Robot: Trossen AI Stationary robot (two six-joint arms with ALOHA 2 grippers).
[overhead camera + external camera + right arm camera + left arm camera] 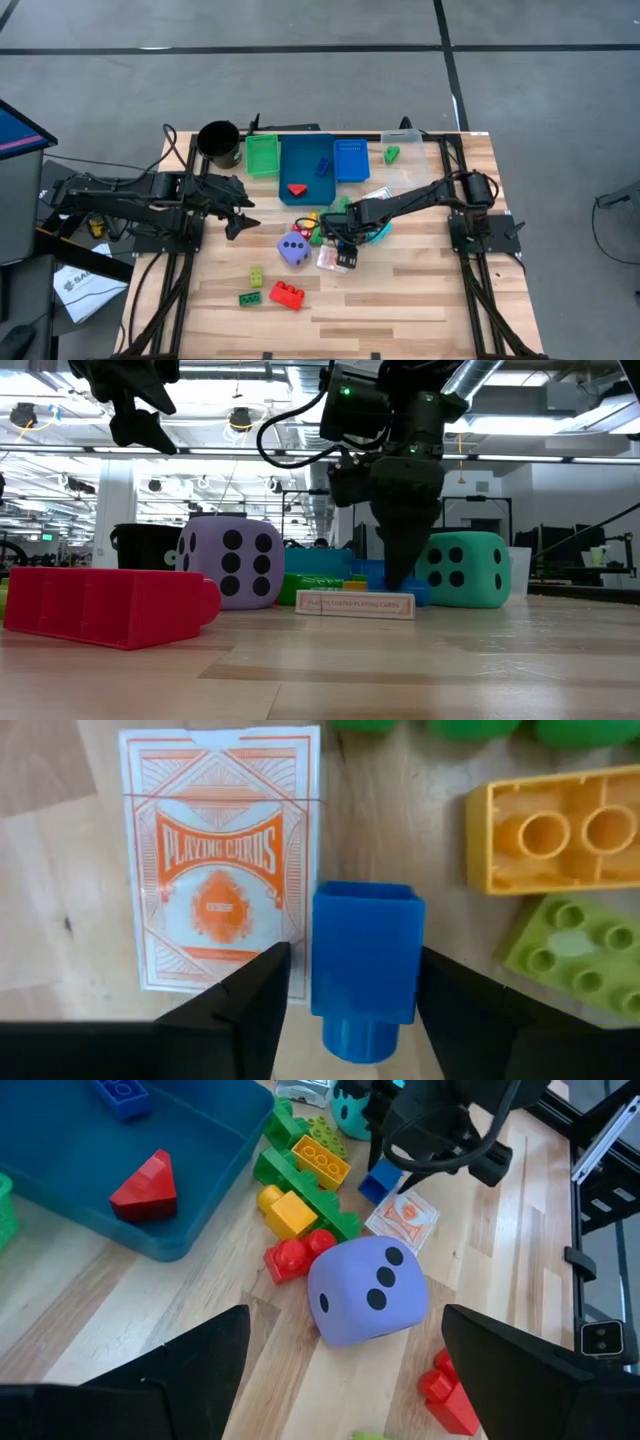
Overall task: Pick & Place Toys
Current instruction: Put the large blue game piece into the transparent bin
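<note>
The right gripper is lowered over the middle of the table with its fingers either side of a small blue brick, close to its sides; whether they press it cannot be told. The brick lies just beside a pack of playing cards, near the purple dice and teal dice. The left gripper hovers wide open and empty above the table's left side.

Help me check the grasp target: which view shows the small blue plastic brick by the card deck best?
The right wrist view: the small blue plastic brick fills the middle, between the right claw's fingers, beside the orange-and-white playing-card deck. The left wrist view shows it small, under the arm. The low and high views mostly hide it.
</note>
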